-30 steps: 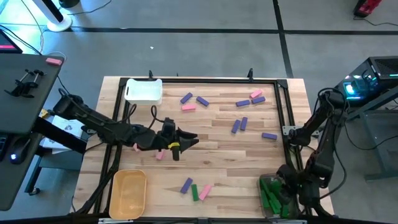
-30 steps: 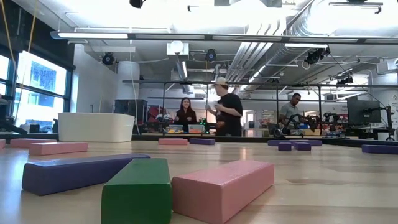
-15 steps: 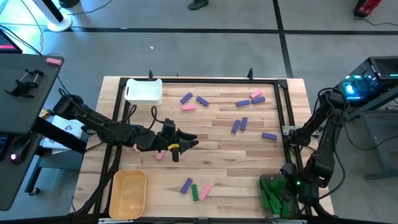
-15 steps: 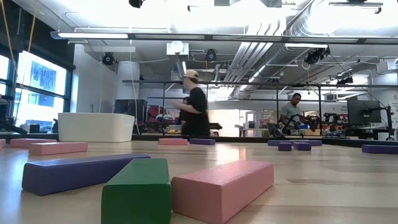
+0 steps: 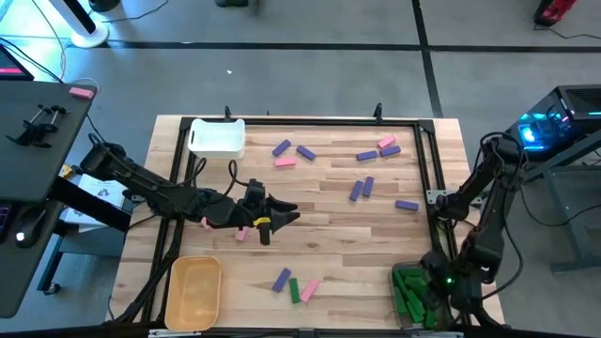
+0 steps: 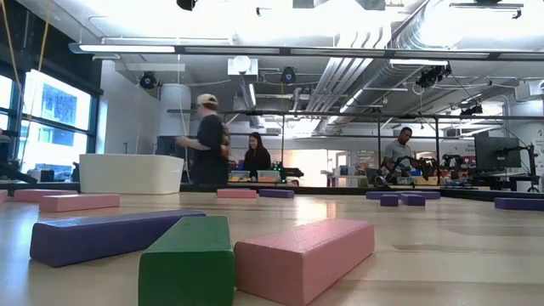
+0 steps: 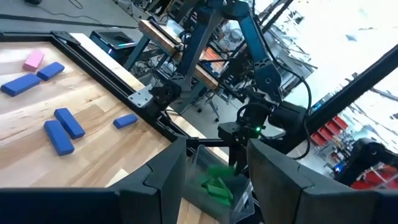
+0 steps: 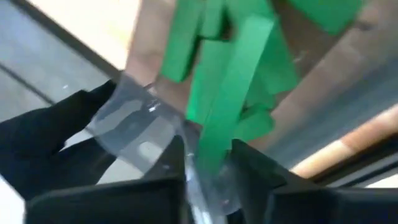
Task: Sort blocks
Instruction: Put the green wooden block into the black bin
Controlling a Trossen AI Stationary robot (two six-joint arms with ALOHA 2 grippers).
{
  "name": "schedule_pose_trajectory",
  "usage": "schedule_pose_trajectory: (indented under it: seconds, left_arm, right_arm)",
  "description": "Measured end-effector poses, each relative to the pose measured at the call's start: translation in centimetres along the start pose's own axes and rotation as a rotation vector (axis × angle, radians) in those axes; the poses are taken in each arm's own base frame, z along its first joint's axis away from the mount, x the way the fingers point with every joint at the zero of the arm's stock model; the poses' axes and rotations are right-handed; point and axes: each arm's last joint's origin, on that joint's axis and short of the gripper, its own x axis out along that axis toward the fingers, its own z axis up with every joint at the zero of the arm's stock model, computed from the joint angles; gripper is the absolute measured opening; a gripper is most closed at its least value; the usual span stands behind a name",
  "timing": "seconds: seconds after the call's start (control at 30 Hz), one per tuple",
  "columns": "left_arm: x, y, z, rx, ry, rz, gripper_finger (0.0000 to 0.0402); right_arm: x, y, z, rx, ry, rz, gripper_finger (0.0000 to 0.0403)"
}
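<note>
At the table's near edge, the right gripper (image 5: pixel 434 286) hangs over the clear plastic bin (image 5: pixel 400 274) at the near right corner, where several green blocks (image 5: pixel 408 293) already lie in a heap. In the right wrist view a long green block (image 8: pixel 227 93) stands between the dark fingers (image 8: pixel 255 171); the jaws look slightly parted around it, though whether they still pinch it is hard to tell from this close.

Also near the front, a trio of small flat bars lies together on the pale wooden table (image 5: pixel 338 235): a purple block (image 5: pixel 282 279), a green block (image 5: pixel 294 290) and a pink block (image 5: pixel 309 289), the last two touching. To their left sits the shallow yellow bin (image 5: pixel 193 293) at the near left corner.

At mid-table the left gripper (image 5: pixel 291 213) hovers above the wood, its fingers spread apart with nothing between them, as the left wrist view shows. A small pink block (image 5: pixel 241 234) lies just beside that arm.

Farther back, two purple bars (image 5: pixel 362 189) lie side by side, with a single purple bar (image 5: pixel 406 205) off to their right. Beyond those, scattered purple and pink blocks (image 5: pixel 383 147) lie near the far edge, and the white rectangular bin (image 5: pixel 217 137) stands at the far left corner. In the low view, people (image 6: pixel 208 151) stand in the room behind the table.
</note>
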Motion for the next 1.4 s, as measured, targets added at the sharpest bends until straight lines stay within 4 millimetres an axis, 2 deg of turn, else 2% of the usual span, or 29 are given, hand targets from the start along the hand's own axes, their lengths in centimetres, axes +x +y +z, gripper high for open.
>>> schedule_pose_trajectory:
  seconds: [0.17, 0.3, 0.43, 0.53, 0.63, 0.73, 0.83, 1.03, 1.2, 1.27, 1.4]
  left_arm:
    - [0.0, -0.1, -0.1, 0.028, 0.026, -0.029, 0.0158]
    - [0.3, -0.2, -0.6, 0.076, 0.086, -0.069, 0.0158]
    - [1.4, -0.4, -3.0, 0.348, 0.434, -0.077, 0.0152]
    - [2.3, -1.4, -4.1, 0.662, 0.687, -0.078, 0.0147]
    - [4.0, -2.0, -5.8, 1.016, 0.845, -0.139, 0.0145]
    - [6.2, -1.8, -8.3, 1.199, 0.94, -0.209, 0.0145]
    - [8.0, -1.8, -10.2, 1.216, 1.008, -0.313, 0.0145]
    - [9.9, -1.3, -13.5, 1.232, 1.113, -0.506, 0.0145]
    - [10.7, 0.3, -16.2, 1.244, 1.203, -0.52, 0.0145]
    - [10.7, 0.8, -16.7, 1.221, 1.235, -0.499, 0.0145]
    - [10.7, 0.5, -16.8, 1.243, 1.215, -0.527, 0.0145]
  right_arm:
    - [0.0, 0.9, 0.1, -0.061, 0.028, 0.062, 0.0164]
    - [-0.1, 1.7, 0.0, -0.134, 0.097, 0.113, 0.0206]
    - [-0.3, 2.4, -0.1, -0.198, 0.103, 0.192, 0.0212]
    - [-0.3, 2.6, 0.1, -0.213, 0.092, 0.209, 0.0211]
    - [-0.3, 2.7, 0.5, -0.201, 0.077, 0.201, 0.0211]
    - [-0.3, 2.9, 0.9, -0.185, 0.066, 0.2, 0.0211]
    - [-0.3, 3.1, 1.3, -0.169, 0.058, 0.206, 0.0211]
    - [-0.3, 3.2, 2.2, -0.142, 0.029, 0.179, 0.0211]
    - [-0.3, 3.2, 2.8, -0.12, 0.005, 0.157, 0.0211]
    - [-0.3, 3.2, 3.0, -0.131, 0.001, 0.158, 0.0211]
    - [-0.3, 3.3, 3.2, -0.142, -0.016, 0.155, 0.0211]
